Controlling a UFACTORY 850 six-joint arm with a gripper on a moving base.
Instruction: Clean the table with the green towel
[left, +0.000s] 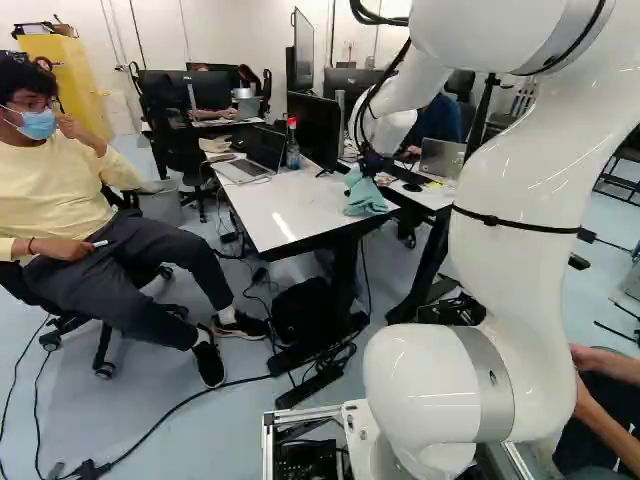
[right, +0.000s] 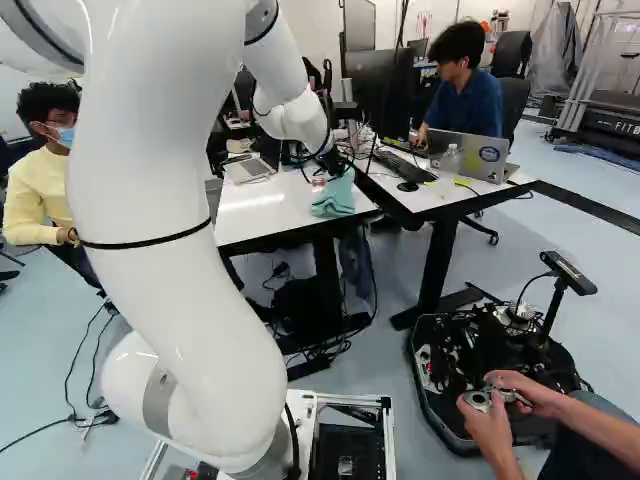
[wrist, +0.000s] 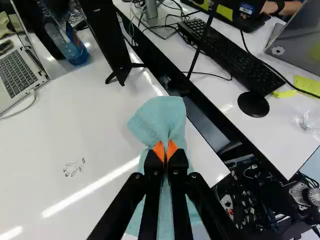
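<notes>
At the right end of the white table (left: 290, 205) in the left base view, my gripper (left: 372, 165) points down onto the green towel (left: 366, 194). The right base view shows the towel (right: 335, 196) bunched near the table's corner. In the wrist view my gripper (wrist: 165, 152) is shut on the towel (wrist: 161, 120), which spreads out ahead of the orange pads and beneath the fingers. Dark scribbled marks (wrist: 74, 169) lie on the white tabletop, off to one side of the towel.
On the same table stand a laptop (wrist: 19, 75), a blue bottle (wrist: 67, 45) and a monitor (wrist: 107, 40). Across a gap, a second desk (wrist: 280, 135) bears a keyboard (wrist: 230, 55), a mouse (wrist: 253, 104) and another laptop (right: 467, 151). A person sits beside the table.
</notes>
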